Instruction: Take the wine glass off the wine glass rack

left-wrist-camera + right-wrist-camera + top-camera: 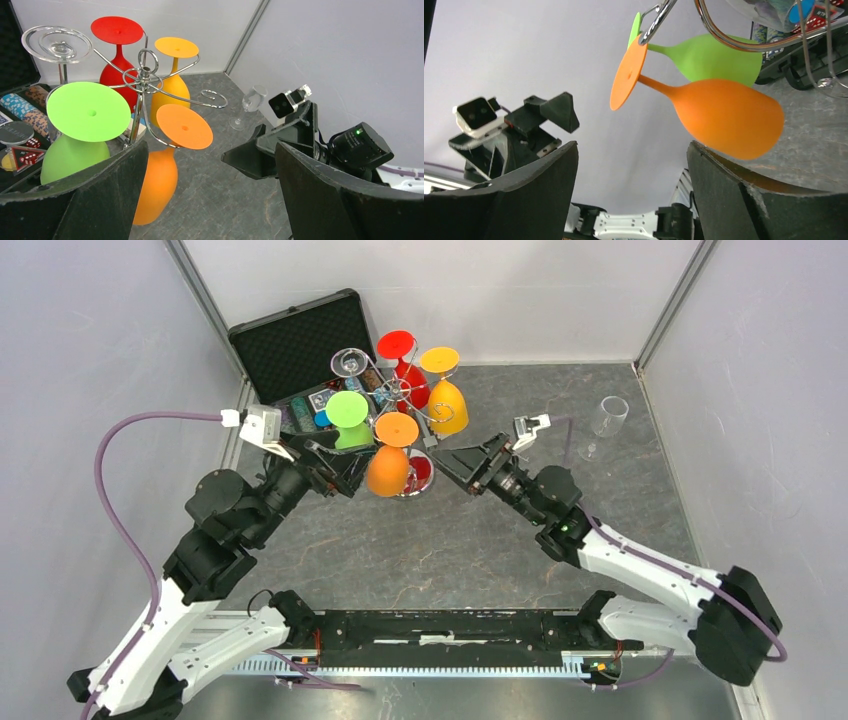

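The wine glass rack [400,393] is a silver wire stand with curled arms at the back middle. Hanging upside down from it are an orange glass [390,468], a green one [348,420], a red one [408,375], a yellow-orange one [447,405] and a clear one [350,364]. My left gripper [345,468] is open and empty just left of the orange glass [155,180]. My right gripper [452,460] is open and empty just right of it, with the orange bowl [724,117] above its right finger. One hook arm [215,97] is bare.
An open black case [290,350] of coloured chips lies behind the rack at the left. A clear wine glass [607,420] stands upright on the table at the far right. White walls enclose the grey table [450,550].
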You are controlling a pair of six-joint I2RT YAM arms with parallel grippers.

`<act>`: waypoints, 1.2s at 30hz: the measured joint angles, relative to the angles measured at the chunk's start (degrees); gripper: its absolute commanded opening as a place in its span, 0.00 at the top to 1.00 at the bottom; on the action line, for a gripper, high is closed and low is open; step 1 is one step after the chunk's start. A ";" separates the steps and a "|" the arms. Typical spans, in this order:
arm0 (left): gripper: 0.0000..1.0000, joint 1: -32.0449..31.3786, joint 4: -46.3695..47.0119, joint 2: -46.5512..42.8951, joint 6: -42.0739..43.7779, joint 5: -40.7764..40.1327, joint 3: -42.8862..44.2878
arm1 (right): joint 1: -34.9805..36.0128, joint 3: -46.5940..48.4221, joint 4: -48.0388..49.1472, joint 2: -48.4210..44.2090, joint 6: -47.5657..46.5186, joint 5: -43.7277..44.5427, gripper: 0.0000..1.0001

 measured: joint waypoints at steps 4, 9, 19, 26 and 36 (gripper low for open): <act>0.00 0.00 -0.79 0.02 0.66 0.00 -0.44 | 2.34 4.66 0.72 5.90 2.47 3.76 0.23; 0.00 0.00 -1.18 -0.24 0.92 -0.17 -0.94 | 4.17 8.87 2.27 11.10 5.09 6.78 0.45; 0.00 0.00 -1.97 -1.05 1.14 -0.33 -1.77 | 5.42 12.50 -0.07 13.68 5.27 12.41 0.53; 0.00 0.00 -2.19 0.44 1.16 -0.09 -1.77 | 5.42 15.93 -3.58 15.15 5.09 16.24 0.60; 0.00 0.00 -2.16 -0.59 1.16 -0.15 -1.81 | 5.42 17.97 -7.32 17.20 5.99 16.96 0.89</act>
